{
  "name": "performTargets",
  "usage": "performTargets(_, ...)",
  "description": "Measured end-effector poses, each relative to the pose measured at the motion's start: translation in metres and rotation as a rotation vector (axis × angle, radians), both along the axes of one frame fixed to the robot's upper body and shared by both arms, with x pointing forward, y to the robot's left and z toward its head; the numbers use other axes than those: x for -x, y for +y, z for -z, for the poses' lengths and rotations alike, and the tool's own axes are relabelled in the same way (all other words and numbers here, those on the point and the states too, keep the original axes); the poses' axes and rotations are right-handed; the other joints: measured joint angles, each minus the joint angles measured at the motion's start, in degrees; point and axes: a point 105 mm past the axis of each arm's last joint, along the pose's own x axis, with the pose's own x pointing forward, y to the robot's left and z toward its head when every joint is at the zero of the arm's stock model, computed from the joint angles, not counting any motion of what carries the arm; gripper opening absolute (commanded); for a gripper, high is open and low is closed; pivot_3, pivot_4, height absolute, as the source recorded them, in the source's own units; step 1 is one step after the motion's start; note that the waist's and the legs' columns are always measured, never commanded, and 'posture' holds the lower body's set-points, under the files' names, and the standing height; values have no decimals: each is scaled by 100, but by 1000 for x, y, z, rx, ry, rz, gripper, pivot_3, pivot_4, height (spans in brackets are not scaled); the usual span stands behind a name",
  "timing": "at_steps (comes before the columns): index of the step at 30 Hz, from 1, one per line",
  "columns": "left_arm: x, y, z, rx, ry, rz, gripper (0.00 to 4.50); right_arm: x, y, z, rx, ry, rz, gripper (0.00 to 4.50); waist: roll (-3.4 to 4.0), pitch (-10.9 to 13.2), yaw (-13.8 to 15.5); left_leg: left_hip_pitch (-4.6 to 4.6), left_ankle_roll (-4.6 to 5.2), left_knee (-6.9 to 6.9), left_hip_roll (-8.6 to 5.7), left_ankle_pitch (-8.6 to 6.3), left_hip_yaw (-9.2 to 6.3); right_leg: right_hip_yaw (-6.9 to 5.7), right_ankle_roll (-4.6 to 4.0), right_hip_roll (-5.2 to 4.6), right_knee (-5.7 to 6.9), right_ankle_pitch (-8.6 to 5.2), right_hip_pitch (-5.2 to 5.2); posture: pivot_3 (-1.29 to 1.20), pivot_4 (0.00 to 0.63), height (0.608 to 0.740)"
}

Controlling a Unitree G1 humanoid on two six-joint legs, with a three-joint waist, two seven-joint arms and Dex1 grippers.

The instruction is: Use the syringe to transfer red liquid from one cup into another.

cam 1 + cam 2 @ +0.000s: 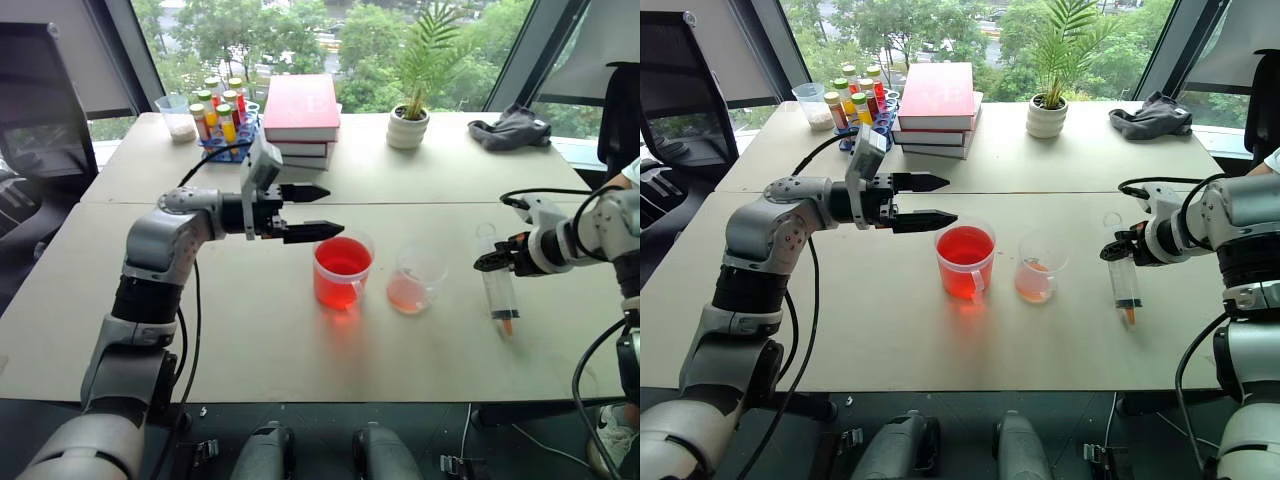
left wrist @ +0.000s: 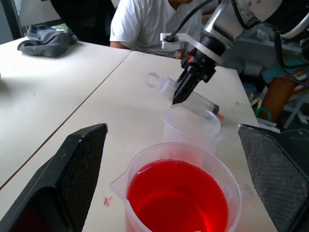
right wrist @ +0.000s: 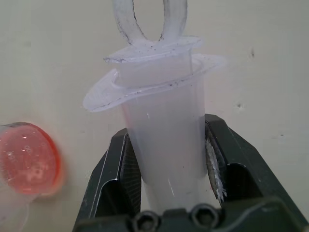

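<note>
The vivid red cup (image 1: 342, 272) stands mid-table, nearly full of red liquid (image 2: 177, 198). Just to its right is the small clear cup (image 1: 413, 283), pale pink at its base. My left gripper (image 1: 335, 210) hovers open, just left of and above the red cup's rim, pointing right; its two fingers (image 2: 72, 179) flank the cup in the left wrist view. The clear syringe (image 1: 499, 295) lies right of the clear cup, ring end away, orange tip toward the front edge. My right gripper (image 1: 487, 262) is opening around the syringe's barrel (image 3: 164, 121) just below its flange.
At the back stand a stack of red books (image 1: 302, 110), a rack of coloured vials (image 1: 222, 120), a clear cup of white stuff (image 1: 178, 115), a potted plant (image 1: 410, 120) and a grey cloth (image 1: 510, 128). A person in a white shirt (image 2: 149, 24) sits beyond the table's right end.
</note>
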Motion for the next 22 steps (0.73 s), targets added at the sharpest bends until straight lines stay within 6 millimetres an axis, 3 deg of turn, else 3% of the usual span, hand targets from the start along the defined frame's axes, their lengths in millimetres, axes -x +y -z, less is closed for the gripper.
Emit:
performTargets(5,9,3,5,-8,27,4,4500,-8,-1,14,-9,15,-14,4416,0,0,-20,1,0,-1,3,0,-1,0,0,6,3,0,-1,0,150,740)
performTargets(13,23,11,3,-23,57,25,4500,-9,-4,6,-44,-17,-34,4416,1,1,4,1,0,0,1,0,-1,0,0,3,3,0,-1,0,150,740)
performTargets(15,23,14,4,-34,56,17,4500,-3,-2,-19,-48,-103,-85,4416,15,9,32,-2,-1,-5,0,0,-3,-2,1,0,0,-1,-4,0,150,740)
performTargets(19,22,28,12,-70,71,-22,4500,29,14,-87,-42,-377,-260,4416,13,7,28,-7,1,-13,5,-3,-16,-9,3,3,-6,-3,-6,0,150,740)
performTargets(22,23,35,17,-90,75,-33,4500,59,39,-104,-65,-500,-410,4416,12,5,3,-2,1,-3,3,-3,-10,-4,3,-2,0,-2,1,0,150,740)
